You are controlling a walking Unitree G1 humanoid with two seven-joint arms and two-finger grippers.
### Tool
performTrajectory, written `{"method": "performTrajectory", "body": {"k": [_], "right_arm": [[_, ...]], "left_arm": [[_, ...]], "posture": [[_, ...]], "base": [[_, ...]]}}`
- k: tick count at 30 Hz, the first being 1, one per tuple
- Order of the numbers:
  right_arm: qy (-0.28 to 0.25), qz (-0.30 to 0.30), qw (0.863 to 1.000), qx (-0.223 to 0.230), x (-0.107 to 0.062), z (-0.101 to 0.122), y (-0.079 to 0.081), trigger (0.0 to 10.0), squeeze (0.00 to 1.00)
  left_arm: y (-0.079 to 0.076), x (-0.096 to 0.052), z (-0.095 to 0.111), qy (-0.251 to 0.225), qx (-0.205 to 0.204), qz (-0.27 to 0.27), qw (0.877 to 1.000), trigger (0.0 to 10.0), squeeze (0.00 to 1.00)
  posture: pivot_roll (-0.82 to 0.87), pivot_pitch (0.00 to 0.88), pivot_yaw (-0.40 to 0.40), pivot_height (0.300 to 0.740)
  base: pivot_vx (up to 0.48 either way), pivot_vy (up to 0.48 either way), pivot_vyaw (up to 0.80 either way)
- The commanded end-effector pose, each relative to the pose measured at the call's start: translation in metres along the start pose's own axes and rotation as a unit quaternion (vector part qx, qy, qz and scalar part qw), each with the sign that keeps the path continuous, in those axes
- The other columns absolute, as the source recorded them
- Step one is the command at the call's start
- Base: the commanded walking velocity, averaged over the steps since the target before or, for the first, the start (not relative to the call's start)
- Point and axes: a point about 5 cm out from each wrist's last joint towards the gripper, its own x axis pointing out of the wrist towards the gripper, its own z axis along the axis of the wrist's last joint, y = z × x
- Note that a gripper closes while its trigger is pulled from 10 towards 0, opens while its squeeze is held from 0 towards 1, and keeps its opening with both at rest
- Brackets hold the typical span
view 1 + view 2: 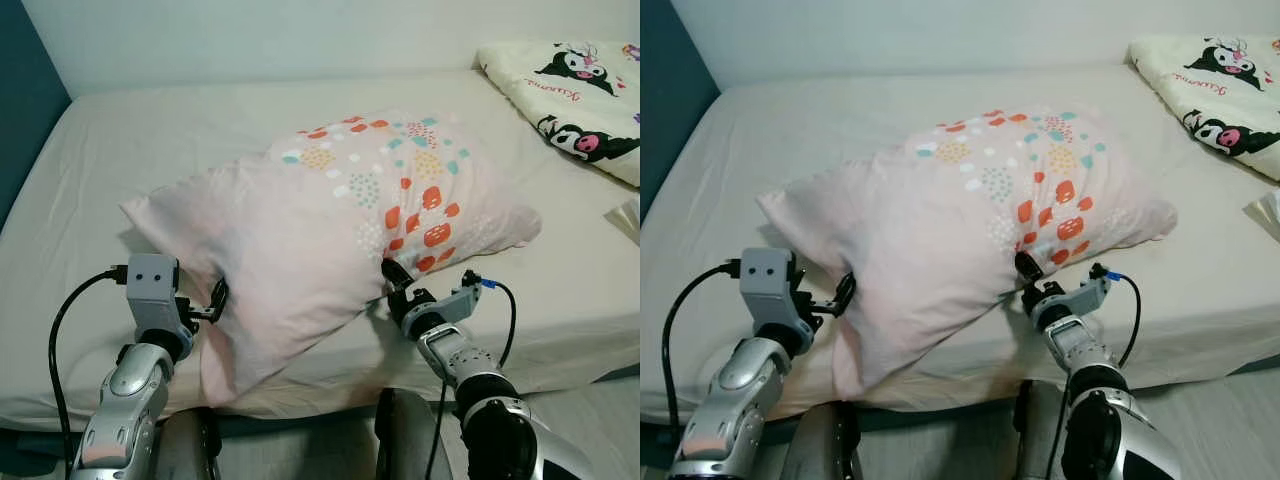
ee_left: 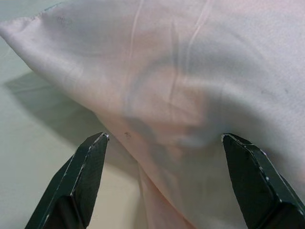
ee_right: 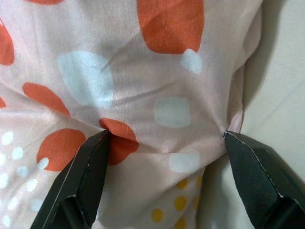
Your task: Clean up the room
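A pale pink pillow (image 1: 340,220) with orange, teal and yellow spots lies across the near part of the bed (image 1: 150,130), and one corner hangs over the front edge. My left gripper (image 1: 215,300) is at the pillow's plain near-left side; in the left wrist view it (image 2: 163,138) is open, with the fabric (image 2: 190,86) just beyond the tips. My right gripper (image 1: 395,280) is against the spotted near-right side. In the right wrist view it (image 3: 167,136) is open wide, both fingertips (image 3: 102,138) pressing into the creased fabric (image 3: 162,71).
A white blanket (image 1: 580,90) with black cartoon figures lies at the bed's far right. A small white thing (image 1: 628,215) sits at the right edge. A dark blue wall (image 1: 20,120) borders the left side. Pale floor (image 1: 600,410) shows at the lower right.
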Motion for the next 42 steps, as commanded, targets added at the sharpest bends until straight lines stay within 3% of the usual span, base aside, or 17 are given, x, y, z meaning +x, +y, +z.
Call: {"method": "performTrajectory", "body": {"k": [1, 7, 16, 25, 26, 30, 36, 42], "right_arm": [[0.002, 0.011, 1.0, 0.014, 0.002, -0.004, 0.003, 10.0, 0.0], [-0.011, 0.048, 0.999, 0.011, 0.009, 0.005, 0.02, 10.0, 0.0], [-0.04, 0.054, 0.998, -0.004, 0.012, 0.029, 0.031, 10.0, 0.0], [-0.037, 0.045, 0.997, -0.043, 0.018, 0.03, 0.04, 10.0, 0.0], [-0.038, 0.052, 0.996, -0.06, 0.02, 0.031, 0.045, 0.0, 0.0], [-0.056, 0.064, 0.994, -0.074, 0.022, 0.039, 0.054, 0.0, 0.0], [-0.084, 0.06, 0.992, -0.07, 0.02, 0.051, 0.055, 0.0, 0.0], [-0.097, 0.06, 0.989, -0.098, 0.015, 0.064, 0.054, 0.0, 0.0]], "left_arm": [[0.001, -0.003, -0.005, 0.007, 0.005, 0.005, 1.0, 10.0, 0.0], [0.001, -0.006, -0.004, 0.005, 0.01, 0.006, 1.0, 10.0, 0.0], [0.003, -0.007, 0.003, -0.002, 0.018, 0.01, 1.0, 10.0, 0.0], [0.02, -0.008, 0.018, -0.02, 0.026, 0.041, 0.999, 10.0, 0.0], [0.025, -0.008, 0.021, -0.023, 0.029, 0.051, 0.998, 10.0, 0.0], [0.031, -0.009, 0.028, -0.029, 0.04, 0.06, 0.997, 10.0, 0.0], [0.032, -0.007, 0.031, -0.03, 0.047, 0.063, 0.997, 10.0, 0.0], [0.03, 0.005, 0.032, -0.028, 0.033, 0.066, 0.997, 10.0, 0.0]], "posture": [[0.08, 0.149, -0.02, 0.505], [0.09, 0.159, -0.022, 0.505], [0.13, 0.183, -0.032, 0.505], [0.12, 0.238, -0.034, 0.505], [0.14, 0.244, -0.037, 0.505], [0.16, 0.239, -0.042, 0.505], [0.14, 0.245, -0.034, 0.505], [0.12, 0.209, -0.036, 0.505]], "base": [[0.0, 0.0, 0.0], [0.0, 0.0, 0.0], [0.0, 0.0, 0.0], [0.0, 0.0, 0.0], [0.0, 0.0, 0.0], [0.0, 0.0, 0.0], [0.0, 0.0, 0.0], [0.0, 0.0, 0.0]]}}
